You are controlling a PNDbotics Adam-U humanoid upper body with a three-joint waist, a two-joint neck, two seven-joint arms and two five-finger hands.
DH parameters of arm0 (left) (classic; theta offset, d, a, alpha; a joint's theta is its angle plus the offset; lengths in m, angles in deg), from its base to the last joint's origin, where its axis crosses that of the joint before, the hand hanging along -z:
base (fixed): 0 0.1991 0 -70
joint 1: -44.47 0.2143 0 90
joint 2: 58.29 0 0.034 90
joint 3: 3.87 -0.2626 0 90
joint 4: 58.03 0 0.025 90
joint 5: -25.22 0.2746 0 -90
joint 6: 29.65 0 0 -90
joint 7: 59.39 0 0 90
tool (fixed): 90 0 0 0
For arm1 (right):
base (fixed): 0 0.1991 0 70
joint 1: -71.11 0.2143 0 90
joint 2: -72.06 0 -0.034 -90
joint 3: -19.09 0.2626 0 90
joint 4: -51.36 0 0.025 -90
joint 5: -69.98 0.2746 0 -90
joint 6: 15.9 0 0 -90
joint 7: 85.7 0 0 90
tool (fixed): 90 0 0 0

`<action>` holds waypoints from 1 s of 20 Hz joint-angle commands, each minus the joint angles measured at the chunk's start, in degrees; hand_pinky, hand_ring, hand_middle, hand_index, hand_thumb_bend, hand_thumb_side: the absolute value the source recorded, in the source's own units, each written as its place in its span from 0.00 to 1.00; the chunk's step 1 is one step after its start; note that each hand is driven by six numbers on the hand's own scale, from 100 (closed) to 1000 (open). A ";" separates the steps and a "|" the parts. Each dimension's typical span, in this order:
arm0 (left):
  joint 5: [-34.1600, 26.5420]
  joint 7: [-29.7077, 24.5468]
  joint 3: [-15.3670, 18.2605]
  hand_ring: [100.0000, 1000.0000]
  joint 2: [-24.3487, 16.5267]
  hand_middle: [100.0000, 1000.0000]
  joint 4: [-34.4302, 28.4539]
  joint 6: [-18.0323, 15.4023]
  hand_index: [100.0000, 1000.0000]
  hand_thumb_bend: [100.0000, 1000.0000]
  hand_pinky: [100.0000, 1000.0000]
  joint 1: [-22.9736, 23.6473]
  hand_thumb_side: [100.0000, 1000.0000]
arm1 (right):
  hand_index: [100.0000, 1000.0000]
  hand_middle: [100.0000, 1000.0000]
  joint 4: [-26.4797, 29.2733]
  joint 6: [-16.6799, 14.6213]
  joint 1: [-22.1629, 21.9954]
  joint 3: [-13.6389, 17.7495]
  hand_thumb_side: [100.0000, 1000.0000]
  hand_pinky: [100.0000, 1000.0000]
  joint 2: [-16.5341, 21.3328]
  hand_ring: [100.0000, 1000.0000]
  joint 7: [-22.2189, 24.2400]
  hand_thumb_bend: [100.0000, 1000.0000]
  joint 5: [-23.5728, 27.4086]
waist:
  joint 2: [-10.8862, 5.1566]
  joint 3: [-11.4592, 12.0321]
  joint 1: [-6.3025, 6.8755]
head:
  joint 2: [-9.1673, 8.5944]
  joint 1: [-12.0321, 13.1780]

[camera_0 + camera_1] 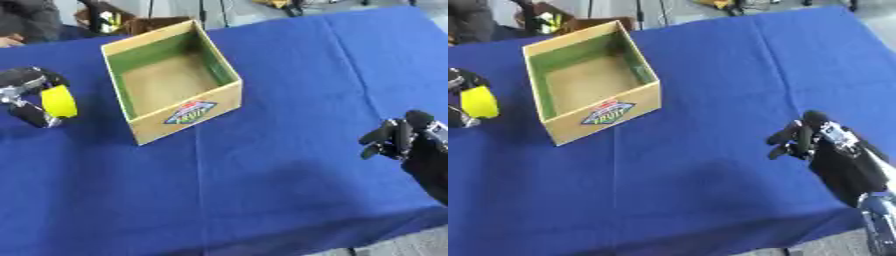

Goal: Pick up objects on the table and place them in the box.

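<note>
An open cardboard box [229, 88] with green inner walls and a bare brown floor stands on the blue tablecloth at upper left of centre. To its left my left hand [26, 95] has its fingers curled round a yellow object [59, 101], held just above the cloth. My right hand [820, 142] hovers at the right edge, well away from the box, fingers curled and nothing in them.
The blue cloth [289, 175] covers the table, whose front edge runs along the bottom right. Behind the far edge sit a brown container with small items [114, 21] and a person's sleeve at the top left corner.
</note>
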 commanded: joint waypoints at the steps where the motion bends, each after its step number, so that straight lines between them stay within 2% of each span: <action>1: 0.49 -0.14 0.47 0.40 -1.29 0.40 -0.14 0.85 0.73 0.22 0.45 -0.36 0.00 | 0.31 0.42 1.36 -0.20 0.33 0.35 0.59 0.53 0.47 0.62 0.07 0.00 -0.04 | -0.85 0.11 -0.20 | 0.29 -0.03; 3: 0.03 0.56 0.67 0.32 -1.29 0.31 -0.38 1.51 0.66 0.16 0.39 -0.17 0.00 | 0.31 0.42 1.35 -0.20 0.28 0.39 0.59 0.53 0.45 0.62 0.03 0.00 0.01 | -0.92 0.17 -0.24 | 0.29 -0.13; 6: -2.12 1.27 0.91 0.27 -1.48 0.25 -1.52 2.07 0.61 0.11 0.36 0.07 0.00 | 0.31 0.42 1.36 -0.23 0.14 0.47 0.59 0.53 0.47 0.62 -0.05 0.00 0.09 | -1.09 0.30 -0.31 | 0.29 -0.26; 7: -3.44 1.21 1.03 0.24 -1.64 0.22 -2.43 2.15 0.58 0.05 0.35 0.08 0.00 | 0.31 0.42 1.36 -0.26 0.08 0.51 0.59 0.53 0.47 0.62 -0.10 0.00 0.13 | -1.17 0.38 -0.36 | 0.29 -0.36; 15: -11.35 -7.39 -0.95 0.25 -5.97 0.22 -15.51 3.68 0.61 0.02 0.36 -1.16 0.00 | 0.31 0.42 1.32 -0.25 -0.31 0.61 0.59 0.53 0.86 0.62 -0.26 0.00 0.35 | -1.87 0.74 -0.12 | 0.29 -0.77; 20: -13.30 -9.50 -2.55 0.26 -4.40 0.23 -20.21 4.90 0.61 0.03 0.39 -4.87 0.00 | 0.31 0.42 1.31 -0.16 -0.36 0.47 0.59 0.53 1.13 0.62 -0.20 0.00 0.57 | -2.27 0.55 0.05 | 0.29 -0.62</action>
